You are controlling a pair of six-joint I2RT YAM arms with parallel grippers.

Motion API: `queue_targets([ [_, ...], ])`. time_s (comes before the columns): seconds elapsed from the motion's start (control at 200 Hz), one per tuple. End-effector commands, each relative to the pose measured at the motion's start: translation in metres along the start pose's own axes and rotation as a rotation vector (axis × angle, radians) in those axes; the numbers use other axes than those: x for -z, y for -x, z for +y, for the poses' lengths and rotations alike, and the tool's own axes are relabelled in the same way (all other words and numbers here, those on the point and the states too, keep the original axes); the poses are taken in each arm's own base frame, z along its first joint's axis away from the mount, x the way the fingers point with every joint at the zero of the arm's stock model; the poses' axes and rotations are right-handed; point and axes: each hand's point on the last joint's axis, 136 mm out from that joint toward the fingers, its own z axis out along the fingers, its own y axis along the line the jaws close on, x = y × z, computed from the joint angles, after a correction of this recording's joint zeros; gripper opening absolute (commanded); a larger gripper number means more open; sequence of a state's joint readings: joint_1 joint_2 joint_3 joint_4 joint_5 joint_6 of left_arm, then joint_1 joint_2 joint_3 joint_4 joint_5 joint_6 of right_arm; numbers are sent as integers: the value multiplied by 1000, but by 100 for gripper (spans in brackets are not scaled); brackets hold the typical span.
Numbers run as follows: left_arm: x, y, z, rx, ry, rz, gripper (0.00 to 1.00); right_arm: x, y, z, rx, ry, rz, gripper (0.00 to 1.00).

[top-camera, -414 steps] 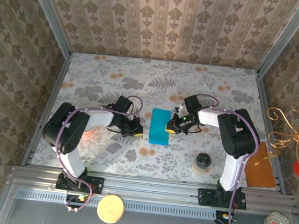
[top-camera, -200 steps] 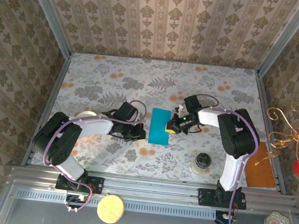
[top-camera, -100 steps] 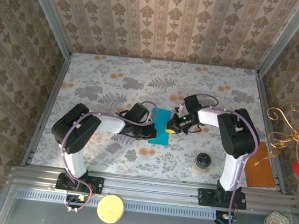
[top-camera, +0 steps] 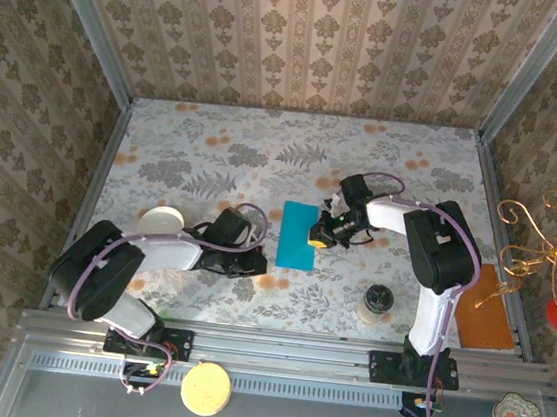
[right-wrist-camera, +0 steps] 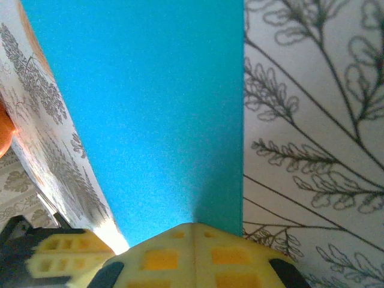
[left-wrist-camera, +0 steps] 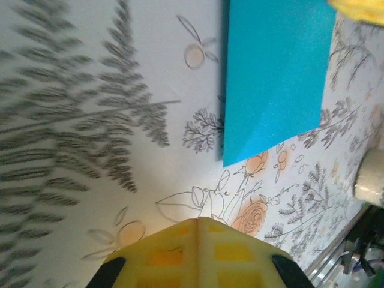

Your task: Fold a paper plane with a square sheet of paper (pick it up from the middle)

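Observation:
The teal-blue sheet of paper (top-camera: pixel 297 236) lies flat on the flowered table as a folded upright rectangle, not a dart. My right gripper (top-camera: pixel 319 237) is shut, and its yellow tips rest on the paper's right edge. The right wrist view shows the paper (right-wrist-camera: pixel 150 108) ahead of the shut gripper (right-wrist-camera: pixel 193 227), which holds nothing. My left gripper (top-camera: pixel 257 264) is shut and empty, low over the table just left of the paper's near left corner. From the left wrist, the paper (left-wrist-camera: pixel 276 72) lies a short way beyond the left gripper (left-wrist-camera: pixel 198 222).
A white round disc (top-camera: pixel 163 223) sits near the left arm. A small dark-topped jar (top-camera: pixel 377 302) stands near the right arm's base. The orange-brown sheet (top-camera: pixel 487 308) lies at the table's right edge. A yellow disc (top-camera: pixel 206 388) rests on the front rail.
The left gripper reached right onto the paper's left part, then drew back left and toward the near edge, off the paper. The right gripper has stayed on the paper's right edge.

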State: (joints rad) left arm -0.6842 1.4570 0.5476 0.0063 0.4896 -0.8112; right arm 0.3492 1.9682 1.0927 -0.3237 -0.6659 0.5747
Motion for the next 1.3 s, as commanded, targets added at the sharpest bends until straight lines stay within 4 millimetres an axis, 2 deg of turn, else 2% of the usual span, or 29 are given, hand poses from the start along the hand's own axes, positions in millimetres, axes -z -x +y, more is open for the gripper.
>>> queue_targets([
  [0.0,23,25,-9,-19,-9,-81,0,-14,13,-67,-33,-284,-68,7],
  [0.1,37,53,-20,-17,-34,-160,0,-8,26,-27,30,-196,-84,12],
  [0.225,41,81,-31,-16,-72,-201,10,3,37,19,93,-128,-120,20],
  [0.31,39,97,-39,-17,-91,-207,16,17,37,39,106,-107,-169,24],
  [0.365,34,104,-43,-23,-101,-197,22,27,34,45,90,-103,-207,28],
  [0.445,24,113,-49,-33,-127,-172,24,40,25,42,40,-101,-257,31],
  [0.575,7,123,-53,-51,-143,-123,28,54,7,26,-38,-136,-304,37],
  [0.73,-15,140,-56,-60,-151,-81,30,60,-12,8,-103,-175,-301,43],
  [0.87,-30,156,-54,-47,-135,-72,30,54,-24,2,-119,-173,-242,45],
  [1.03,-50,171,-43,-4,-101,-68,29,39,-23,6,-117,-120,-188,44],
  [1.115,-59,170,-35,26,-75,-52,28,32,-22,9,-109,-91,-176,43],
  [1.29,-63,165,-6,83,49,-55,28,26,-25,0,-121,-100,-168,43],
])
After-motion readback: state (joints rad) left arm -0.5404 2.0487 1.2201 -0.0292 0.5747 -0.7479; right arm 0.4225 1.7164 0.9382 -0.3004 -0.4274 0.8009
